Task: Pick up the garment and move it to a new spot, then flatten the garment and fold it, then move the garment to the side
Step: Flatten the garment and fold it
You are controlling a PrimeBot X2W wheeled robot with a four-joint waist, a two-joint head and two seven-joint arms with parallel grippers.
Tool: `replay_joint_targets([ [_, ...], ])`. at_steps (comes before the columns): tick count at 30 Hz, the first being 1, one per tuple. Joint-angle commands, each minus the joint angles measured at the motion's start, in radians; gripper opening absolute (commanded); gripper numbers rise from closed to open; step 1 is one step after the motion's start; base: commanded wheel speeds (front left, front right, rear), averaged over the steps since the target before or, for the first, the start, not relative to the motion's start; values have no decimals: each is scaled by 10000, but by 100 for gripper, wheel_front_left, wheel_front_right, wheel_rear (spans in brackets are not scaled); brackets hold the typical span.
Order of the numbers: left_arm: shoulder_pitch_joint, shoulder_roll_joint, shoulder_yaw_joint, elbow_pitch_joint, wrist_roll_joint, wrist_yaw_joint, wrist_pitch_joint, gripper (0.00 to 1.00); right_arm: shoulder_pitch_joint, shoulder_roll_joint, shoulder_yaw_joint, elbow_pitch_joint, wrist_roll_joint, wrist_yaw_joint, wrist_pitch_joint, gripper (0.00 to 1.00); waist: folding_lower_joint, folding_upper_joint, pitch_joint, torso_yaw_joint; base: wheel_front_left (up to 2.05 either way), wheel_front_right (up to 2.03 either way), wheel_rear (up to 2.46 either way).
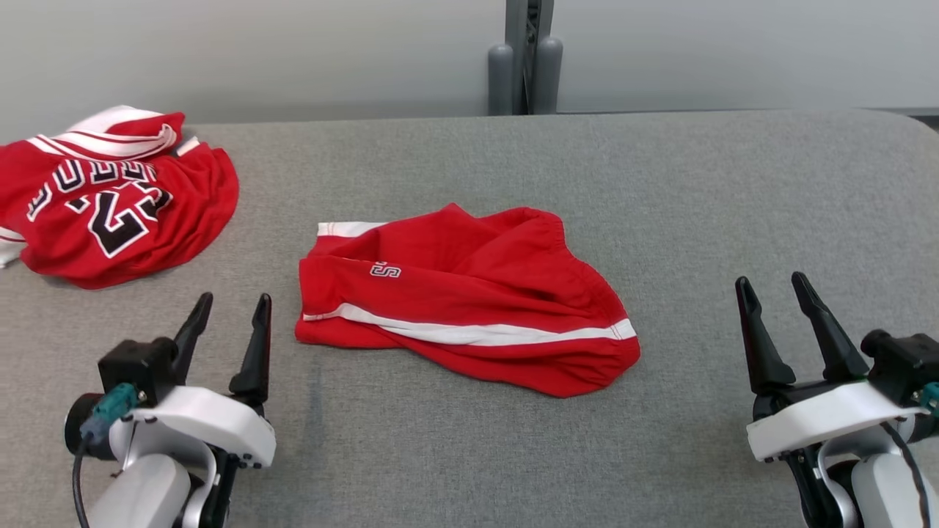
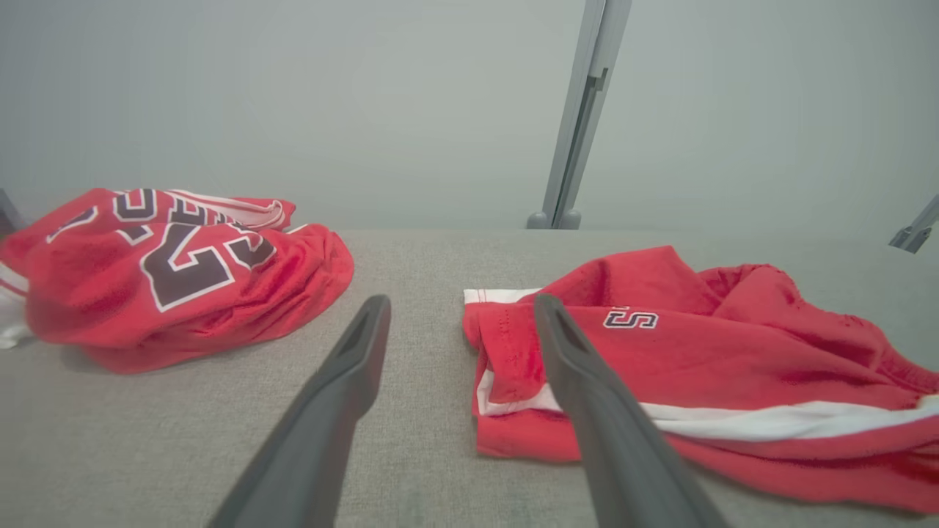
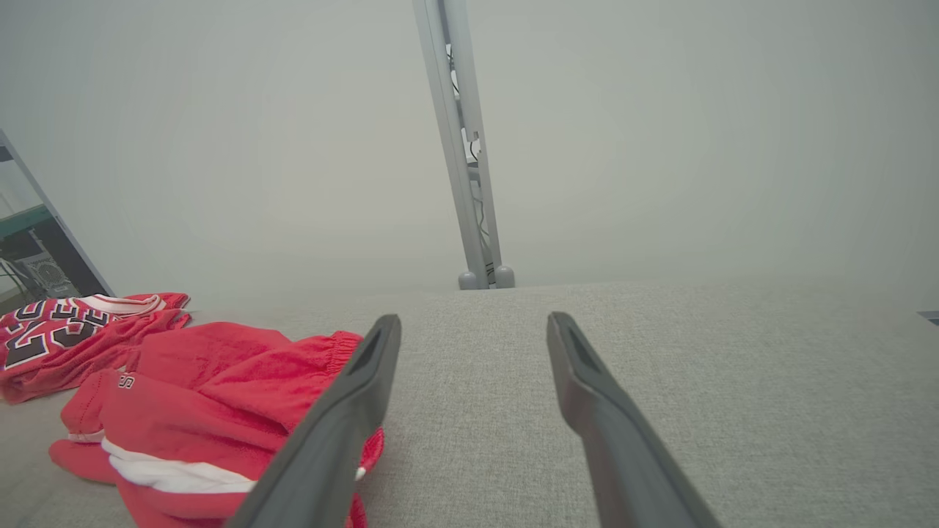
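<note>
Red shorts (image 1: 469, 308) lie rumpled around the middle of the grey fabric tabletop (image 1: 733, 183), not flat, with the upper layer bunched and partly folded over. A white side stripe runs along the near side, a small "S" logo sits toward the left end, and the gathered waistband is at the far right end. Left gripper (image 1: 233, 301) is over the near left part of the tabletop, just beside the shorts' left end with a strip of bare fabric between them. Its fingers (image 1: 253, 352) are spread wide and hold nothing. In the left wrist view the left gripper (image 2: 462, 302) points toward the far edge, and one finger overlaps the shorts (image 2: 733, 352) in the picture; can't tell contact from that view. Right gripper (image 1: 770, 282) is over the near right part, well apart from the shorts' right end, fingers also wide and empty. In the right wrist view the right gripper (image 3: 473, 319) looks across bare tabletop, with the shorts (image 3: 220, 389) off to one side. A red jersey (image 1: 110, 213) with black-and-white numbers is heaped at the far left corner, apart from the shorts; it also shows in the wrist views (image 2: 169, 293) (image 3: 66, 337). A grey post (image 1: 524, 66) stands behind the far edge against a pale wall (image 1: 220, 51).
</note>
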Motion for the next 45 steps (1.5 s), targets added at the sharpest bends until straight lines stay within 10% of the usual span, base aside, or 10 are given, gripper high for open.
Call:
replay_joint_targets([
  [1, 339, -14, 182, -372, 228, 224, -49, 100, 241, 112, -163, -147, -231, 1, 43, 100, 0, 0, -252, 167, 0, 0, 0],
  [27, 3389, -92, 836, -2084, 679, 1254, -33, 100, 2072, 866, -628, -1044, -1554, 1, 1132, 100, 0, 0, -1745, 335, 0, 0, 0],
  [45, 2604, -400, 218, -2136, 1061, 1102, 195, 100, 258, 241, -268, 395, 845, 1, 3979, 100, 0, 0, -994, 1126, 0, 0, 0],
])
